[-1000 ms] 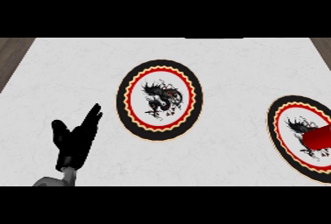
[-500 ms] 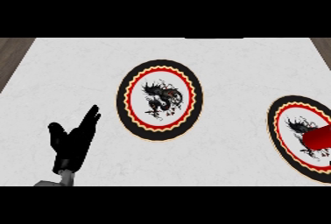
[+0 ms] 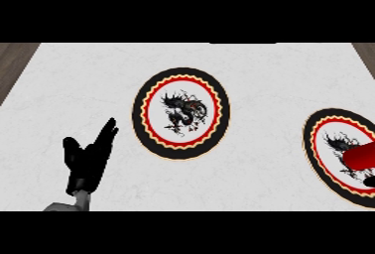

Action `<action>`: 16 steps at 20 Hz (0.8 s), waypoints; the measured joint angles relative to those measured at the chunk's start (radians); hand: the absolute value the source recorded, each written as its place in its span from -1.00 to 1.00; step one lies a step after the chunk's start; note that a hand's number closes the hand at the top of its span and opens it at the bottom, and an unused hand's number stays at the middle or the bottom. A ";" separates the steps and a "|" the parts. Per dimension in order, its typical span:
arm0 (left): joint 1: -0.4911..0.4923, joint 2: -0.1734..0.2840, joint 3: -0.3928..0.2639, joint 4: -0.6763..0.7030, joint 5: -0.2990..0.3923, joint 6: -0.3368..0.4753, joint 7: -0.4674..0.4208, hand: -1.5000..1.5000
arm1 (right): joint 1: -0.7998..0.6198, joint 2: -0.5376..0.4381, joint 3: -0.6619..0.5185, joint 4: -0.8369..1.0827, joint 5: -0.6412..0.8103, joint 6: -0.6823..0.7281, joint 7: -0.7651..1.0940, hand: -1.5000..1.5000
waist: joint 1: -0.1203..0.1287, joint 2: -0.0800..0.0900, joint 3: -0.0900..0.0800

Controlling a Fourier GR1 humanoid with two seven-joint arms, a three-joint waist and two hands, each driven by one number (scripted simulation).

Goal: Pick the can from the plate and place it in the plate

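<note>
Waiting to pick the red can [image 3: 362,157] off the right-edge plate [image 3: 320,154].
Left hand [image 3: 86,158] rests open, fingers straight, far left of it; right hand barely in view, should approach squarely, then carry to the centre plate [image 3: 150,128].

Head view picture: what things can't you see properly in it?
- Red can: cut off by the right edge, so its full shape and label don't show.
- Right plate: partly cut off by the right edge.
- Right robot hand: only a fingertip shows, at the right edge.
- Left robot hand: its forearm is cut off at the lower edge.
- Center plate: the fine lines of its dark middle drawing are too small to make out.
</note>
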 measured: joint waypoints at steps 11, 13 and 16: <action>0.013 -0.029 0.030 -0.009 -0.034 -0.029 0.005 0.00 | -0.054 0.042 0.033 0.133 0.122 0.049 -0.097 1.00 | 0.001 0.001 0.000; 0.012 -0.032 0.035 -0.004 -0.041 -0.032 0.003 0.00 | -0.060 0.046 0.045 0.152 0.158 0.037 -0.129 1.00 | 0.000 0.000 0.000; 0.015 -0.040 0.044 0.001 -0.044 -0.045 -0.011 0.00 | -0.068 0.060 0.056 0.169 0.211 0.003 -0.154 1.00 | 0.000 -0.003 -0.004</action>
